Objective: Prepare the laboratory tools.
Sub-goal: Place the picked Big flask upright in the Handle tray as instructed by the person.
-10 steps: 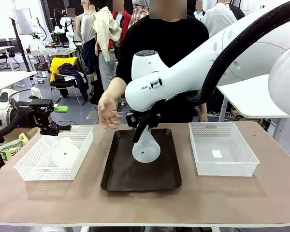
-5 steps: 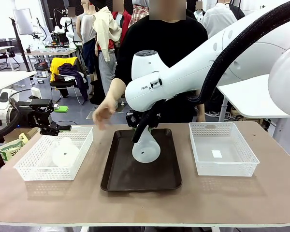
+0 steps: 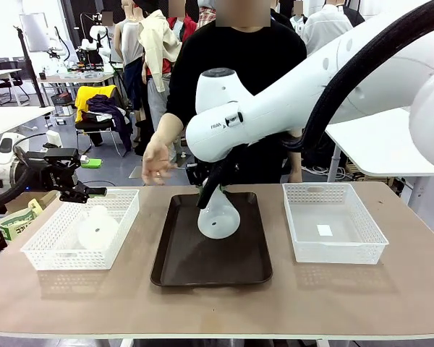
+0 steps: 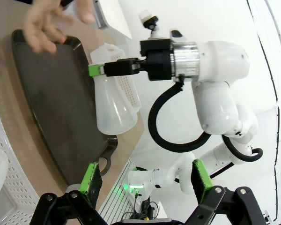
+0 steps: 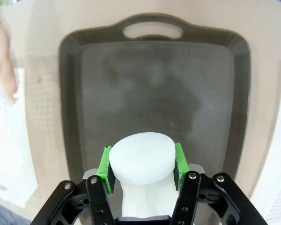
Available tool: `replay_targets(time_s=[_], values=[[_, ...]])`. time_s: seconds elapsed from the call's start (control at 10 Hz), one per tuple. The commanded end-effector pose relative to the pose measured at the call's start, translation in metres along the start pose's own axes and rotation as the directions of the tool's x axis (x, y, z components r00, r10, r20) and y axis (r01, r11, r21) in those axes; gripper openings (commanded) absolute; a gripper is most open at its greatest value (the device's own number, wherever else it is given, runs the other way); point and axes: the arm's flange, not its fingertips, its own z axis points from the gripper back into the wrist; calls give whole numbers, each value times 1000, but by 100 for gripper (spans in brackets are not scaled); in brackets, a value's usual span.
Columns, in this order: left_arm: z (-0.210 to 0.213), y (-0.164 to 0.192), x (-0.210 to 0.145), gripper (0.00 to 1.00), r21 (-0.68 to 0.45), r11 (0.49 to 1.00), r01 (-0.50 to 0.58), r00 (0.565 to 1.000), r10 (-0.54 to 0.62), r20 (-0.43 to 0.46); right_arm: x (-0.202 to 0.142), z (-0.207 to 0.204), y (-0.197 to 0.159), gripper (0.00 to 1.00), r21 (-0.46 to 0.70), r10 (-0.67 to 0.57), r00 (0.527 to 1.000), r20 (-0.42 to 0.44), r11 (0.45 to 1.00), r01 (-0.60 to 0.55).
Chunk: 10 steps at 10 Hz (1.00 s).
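A frosted-white conical flask hangs slightly tilted just over the dark brown tray. My right gripper is shut on its neck. From the right wrist the flask sits between the green pads, with the tray beneath. A second flask lies on its side in the left white basket. My left gripper hovers open above that basket's far edge. In its wrist view the left gripper holds nothing and looks toward the held flask.
An empty white mesh basket stands right of the tray. A person stands at the far side, one hand raised, palm down, beyond the tray's far left corner. That hand also appears over the tray in the left wrist view.
My right arm has risen a little, lifting the flask slightly off the tray. The person's hand has shifted a little above the far left corner. The left arm has stayed still.
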Motion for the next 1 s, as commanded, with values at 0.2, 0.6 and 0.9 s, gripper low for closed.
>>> replay_targets(time_s=[0.2, 0.6, 0.9], values=[[2, -2, 0, 100, -1, 1000, 5, 1000, -5, -2, -25, 57, -29, 0, 213, 216, 971, 102, 949, -234], [2, -2, 0, 100, -1, 1000, 5, 1000, -5, -2, -27, 68, -64, 0, 379, 423, 859, 288, 773, -508], [2, -2, 0, 100, -1, 1000, 5, 1000, -5, -2, -26, 62, -78, 0, 496, 464, 795, 389, 622, -606]])
